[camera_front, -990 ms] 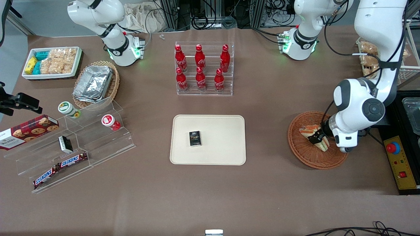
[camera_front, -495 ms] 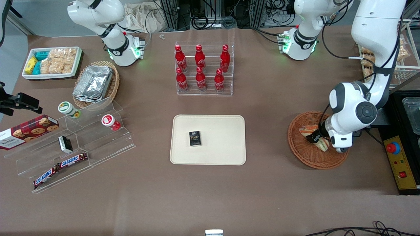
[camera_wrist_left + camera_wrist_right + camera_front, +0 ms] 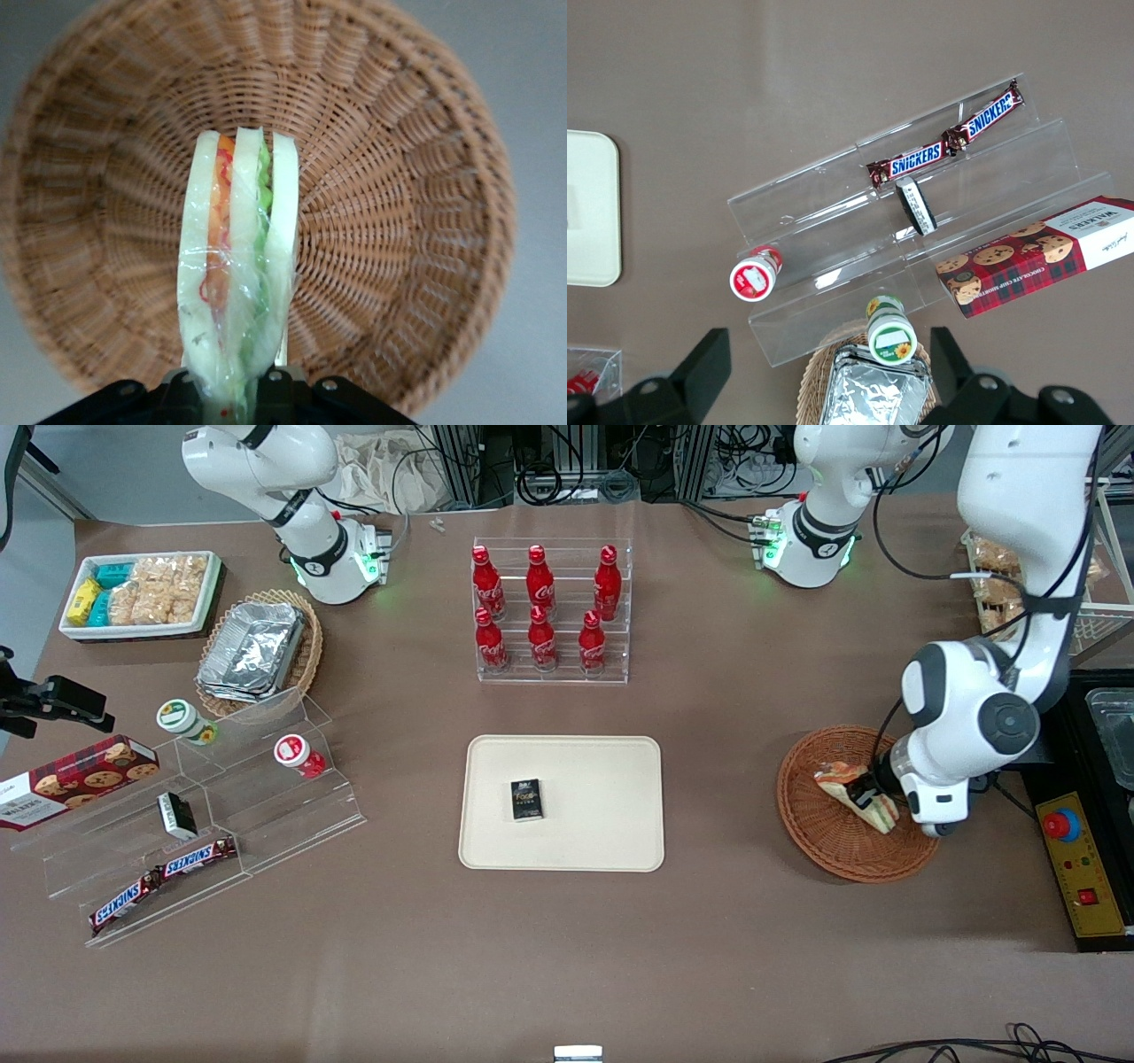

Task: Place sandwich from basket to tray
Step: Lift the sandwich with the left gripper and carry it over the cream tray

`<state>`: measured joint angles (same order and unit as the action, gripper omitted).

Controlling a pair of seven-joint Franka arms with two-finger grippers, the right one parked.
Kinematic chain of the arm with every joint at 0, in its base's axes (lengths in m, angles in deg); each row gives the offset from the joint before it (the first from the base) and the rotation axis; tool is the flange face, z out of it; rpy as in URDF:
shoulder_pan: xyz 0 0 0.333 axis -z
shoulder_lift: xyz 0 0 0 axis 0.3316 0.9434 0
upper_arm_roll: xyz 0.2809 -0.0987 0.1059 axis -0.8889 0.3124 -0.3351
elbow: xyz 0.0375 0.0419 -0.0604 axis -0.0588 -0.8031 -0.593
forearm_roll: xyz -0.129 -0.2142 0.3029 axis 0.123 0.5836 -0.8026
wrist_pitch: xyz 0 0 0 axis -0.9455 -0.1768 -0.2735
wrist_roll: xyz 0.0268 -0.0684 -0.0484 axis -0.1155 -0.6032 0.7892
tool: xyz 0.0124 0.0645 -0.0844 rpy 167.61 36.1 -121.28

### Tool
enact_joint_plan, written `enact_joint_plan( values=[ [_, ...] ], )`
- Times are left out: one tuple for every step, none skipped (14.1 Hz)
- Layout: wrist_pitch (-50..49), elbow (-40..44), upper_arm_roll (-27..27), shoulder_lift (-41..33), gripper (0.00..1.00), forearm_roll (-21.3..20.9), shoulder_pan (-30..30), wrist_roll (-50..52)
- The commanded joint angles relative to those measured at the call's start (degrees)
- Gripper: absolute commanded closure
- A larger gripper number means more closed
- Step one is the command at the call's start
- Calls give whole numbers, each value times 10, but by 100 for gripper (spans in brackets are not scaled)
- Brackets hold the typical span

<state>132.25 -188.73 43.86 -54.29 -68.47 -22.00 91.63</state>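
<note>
The sandwich [image 3: 855,793] is a wrapped wedge of pale bread with orange, red and green layers. My left gripper [image 3: 866,790] is shut on it and holds it in the round reddish-brown wicker basket [image 3: 819,824]. In the left wrist view the sandwich [image 3: 237,266] stands on edge between the fingers, still resting on the basket's woven floor [image 3: 390,204]. The cream-beige tray [image 3: 602,828] lies at the table's middle, toward the parked arm's end from the basket. A small black box [image 3: 526,798] lies on the tray.
A clear rack of red bottles [image 3: 549,611] stands farther from the front camera than the tray. A yellow control box with red button [image 3: 1076,859] sits beside the basket. A clear stepped stand [image 3: 195,824] with snacks and a pale foil-container basket [image 3: 257,651] lie toward the parked arm's end.
My gripper has come down slightly and shut on the sandwich, which still rests tilted on the basket floor; the wrist shifted a little back toward the working arm's end.
</note>
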Motion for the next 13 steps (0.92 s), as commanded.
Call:
enact_joint_plan(
  values=[
    [-105, 30, 6, -72, 99, -10, 9, -6],
    [-138, 48, 10, -84, 99, -8, 14, -16],
    [-167, 69, 22, -91, 99, -5, 17, -25],
    [-196, 93, 37, -92, 100, -1, 18, -35],
    [-222, 118, 62, -91, 100, 2, 18, -41],
    [-240, 139, 89, -86, 100, 2, 18, -42],
    [-248, 149, 117, -79, 100, 2, 18, -31],
    [-249, 150, 144, -74, 100, 2, 18, -25],
    [-245, 148, 160, -69, 100, 2, 18, -24],
    [-241, 149, 177, -61, 100, -1, 20, -33],
    [-233, 151, 194, -51, 100, -4, 24, -34],
    [-212, 151, 207, -42, 100, -5, 28, -34],
    [-188, 149, 218, -34, 100, -8, 40, -34]
  ],
)
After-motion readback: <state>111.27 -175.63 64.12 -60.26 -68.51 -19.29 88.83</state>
